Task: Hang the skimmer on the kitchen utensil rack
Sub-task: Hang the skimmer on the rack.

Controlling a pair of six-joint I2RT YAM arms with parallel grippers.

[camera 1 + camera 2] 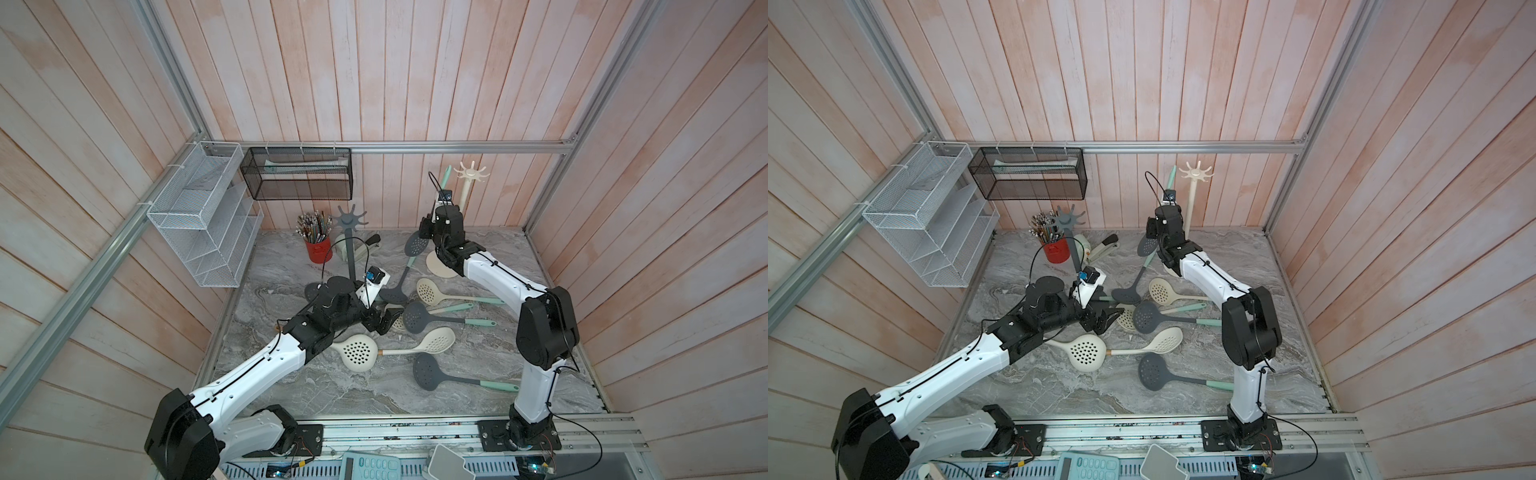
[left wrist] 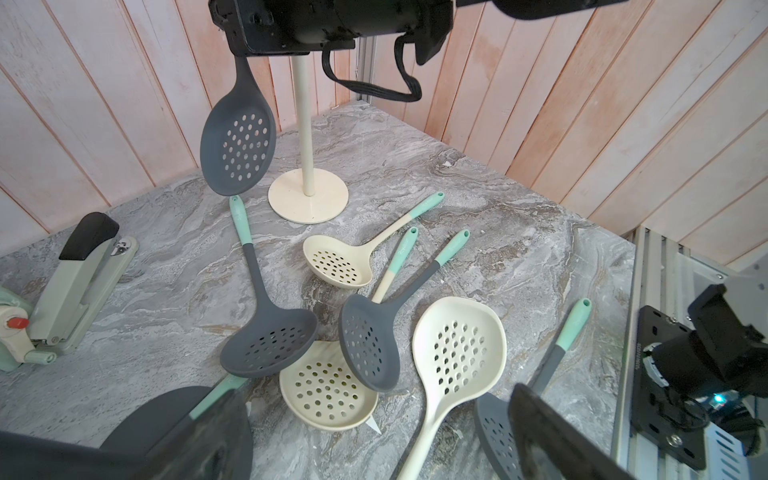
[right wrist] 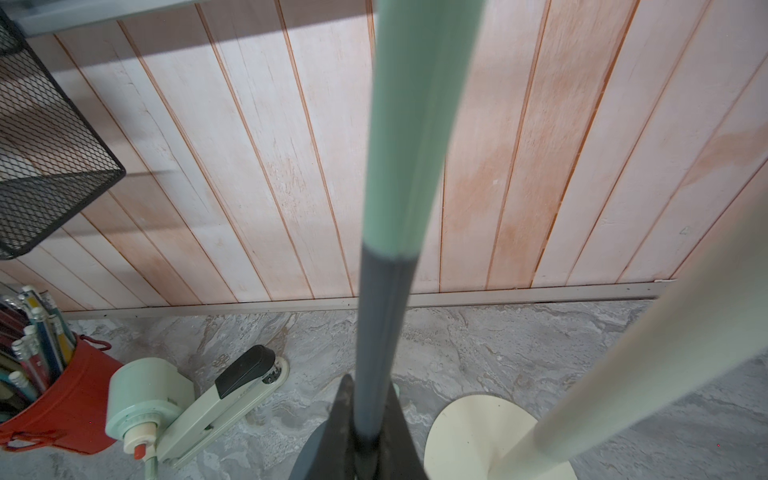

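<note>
Pink-white plank walls all round, grey marbled counter [image 1: 332,395] below. In the right pincer [image 3: 365,440], clenched on the dark shaft, the skimmer [image 1: 414,244]: lifted clear of the counter, perforated grey head down, mint handle pointing up, not yet on a hook. Just beside it, the cream utensil rack [image 1: 465,195], upright near the back wall; touching or apart, cannot tell. Toward the middle, the left pincer [image 1: 380,322], released, jaws wide, high above a heap of loose skimmers [image 2: 457,353], cream and grey, lying flat. Farther back, a grey rack [image 1: 351,249], a red pencil cup [image 1: 319,251] and a stapler [image 2: 83,266].
</note>
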